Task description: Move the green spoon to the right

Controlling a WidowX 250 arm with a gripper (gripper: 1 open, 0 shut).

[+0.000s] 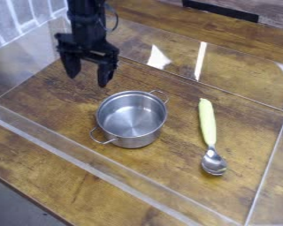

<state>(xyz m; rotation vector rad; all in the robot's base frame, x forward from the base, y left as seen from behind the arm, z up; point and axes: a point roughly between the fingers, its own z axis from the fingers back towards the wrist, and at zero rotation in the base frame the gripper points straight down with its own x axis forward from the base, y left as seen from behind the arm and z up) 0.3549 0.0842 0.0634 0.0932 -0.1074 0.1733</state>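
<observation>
The green spoon (208, 133) lies flat on the wooden table at the right, its yellow-green handle toward the back and its shiny metal bowl toward the front. My black gripper (87, 69) hangs pointing down at the upper left, open, with nothing between its fingers. It is well apart from the spoon, on the far side of the pot.
A round steel pot (131, 119) with two small handles stands in the middle, between the gripper and the spoon. Clear plastic walls (132, 175) run around the wooden table (49, 97), with the front wall low across the foreground.
</observation>
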